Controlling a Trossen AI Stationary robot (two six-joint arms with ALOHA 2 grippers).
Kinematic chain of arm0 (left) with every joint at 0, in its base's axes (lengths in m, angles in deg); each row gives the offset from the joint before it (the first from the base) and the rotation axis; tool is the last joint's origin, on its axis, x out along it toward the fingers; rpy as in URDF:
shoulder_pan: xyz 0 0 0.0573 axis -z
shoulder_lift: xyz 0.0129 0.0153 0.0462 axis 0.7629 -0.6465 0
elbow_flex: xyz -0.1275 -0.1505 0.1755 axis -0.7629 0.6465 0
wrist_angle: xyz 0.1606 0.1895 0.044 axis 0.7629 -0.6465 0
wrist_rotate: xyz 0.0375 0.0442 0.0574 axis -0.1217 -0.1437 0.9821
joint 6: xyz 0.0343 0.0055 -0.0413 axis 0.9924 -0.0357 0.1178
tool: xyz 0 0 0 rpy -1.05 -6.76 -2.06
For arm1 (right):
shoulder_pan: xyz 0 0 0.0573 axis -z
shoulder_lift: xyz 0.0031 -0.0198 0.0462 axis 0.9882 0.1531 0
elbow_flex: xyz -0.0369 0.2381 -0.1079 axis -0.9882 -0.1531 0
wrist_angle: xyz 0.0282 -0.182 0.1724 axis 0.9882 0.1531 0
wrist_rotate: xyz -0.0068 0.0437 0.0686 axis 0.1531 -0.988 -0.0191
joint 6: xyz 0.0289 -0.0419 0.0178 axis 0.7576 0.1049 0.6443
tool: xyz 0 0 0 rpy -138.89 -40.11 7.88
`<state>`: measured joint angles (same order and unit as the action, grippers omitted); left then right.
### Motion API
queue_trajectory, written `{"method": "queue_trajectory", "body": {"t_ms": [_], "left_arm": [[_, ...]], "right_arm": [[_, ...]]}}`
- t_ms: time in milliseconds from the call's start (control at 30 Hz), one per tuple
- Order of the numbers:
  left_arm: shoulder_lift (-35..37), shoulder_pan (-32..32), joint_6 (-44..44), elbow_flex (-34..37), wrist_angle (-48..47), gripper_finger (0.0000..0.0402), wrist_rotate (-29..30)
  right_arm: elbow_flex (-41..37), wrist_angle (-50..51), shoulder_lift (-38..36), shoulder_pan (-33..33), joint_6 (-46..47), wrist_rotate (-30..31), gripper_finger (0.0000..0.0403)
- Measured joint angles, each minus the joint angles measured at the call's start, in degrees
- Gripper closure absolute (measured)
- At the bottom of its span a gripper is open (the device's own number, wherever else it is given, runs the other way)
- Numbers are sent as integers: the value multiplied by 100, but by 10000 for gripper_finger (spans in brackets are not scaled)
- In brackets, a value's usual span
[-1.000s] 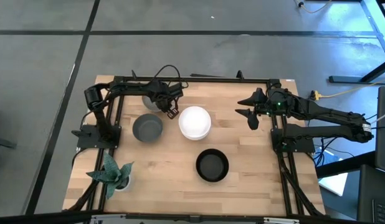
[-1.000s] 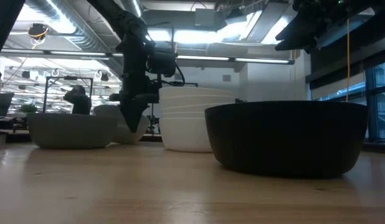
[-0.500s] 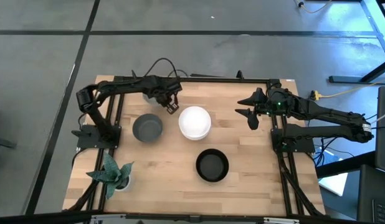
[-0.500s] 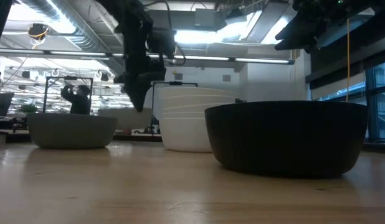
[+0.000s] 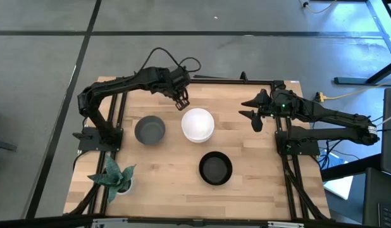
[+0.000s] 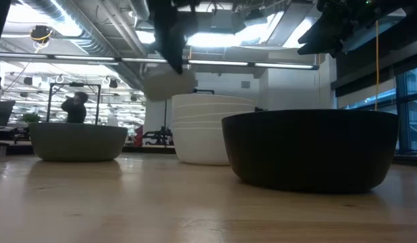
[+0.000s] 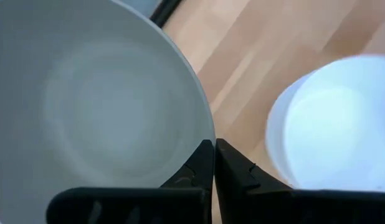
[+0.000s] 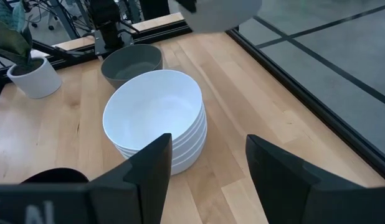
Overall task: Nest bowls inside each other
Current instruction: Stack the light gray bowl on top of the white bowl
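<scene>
Above the far side of the table, left gripper [image 5: 181,101] clamped on the rim of a grey bowl [image 7: 99,118], fingertips [image 7: 208,163] pinched tight together over the rim's edge. Lifted bowl carried in the air, clear of the wood, just beside and above the stack of white bowls [image 5: 197,124]; seen in the low view as a pale blurred shape [image 6: 168,84] hanging over the stack's left edge. White stack standing near the middle of the table [image 5: 252,158], bowls nested one inside another. Second grey bowl [image 5: 149,129] resting on the wood, just to the left of the stack, apart from it. Black bowl [image 5: 215,168] alone nearer the front edge, empty. Small green plant [image 5: 113,176] in its white pot at the front left corner. Right gripper [image 5: 253,116] raised over the right side of the table, fingers [image 8: 152,167] half open, holding nothing, well apart from every bowl.
</scene>
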<state>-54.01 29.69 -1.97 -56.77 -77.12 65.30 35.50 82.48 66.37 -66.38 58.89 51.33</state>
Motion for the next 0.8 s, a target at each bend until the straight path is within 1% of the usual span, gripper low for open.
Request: {"method": "queue_trajectory", "body": {"t_ms": [133, 267, 500, 667, 800], "left_arm": [[0, 295, 66, -547, -110, 401, -4], [4, 614, 162, -840, -25, 401, -510], [4, 1319, 162, -854, 225, 401, -1080], [4, 1828, -31, -855, 542, 401, -1102], [-83, 2181, -196, -863, 582, 401, -1043]], "right_arm": [[0, 1, 0, 1, -2, 0, 196], [0, 2, 0, 1, -12, 2, 196], [0, 2, 0, 1, -28, 2, 196], [0, 4, 0, 0, -133, 2, 196], [0, 4, 0, 1, -147, 0, 196]]}}
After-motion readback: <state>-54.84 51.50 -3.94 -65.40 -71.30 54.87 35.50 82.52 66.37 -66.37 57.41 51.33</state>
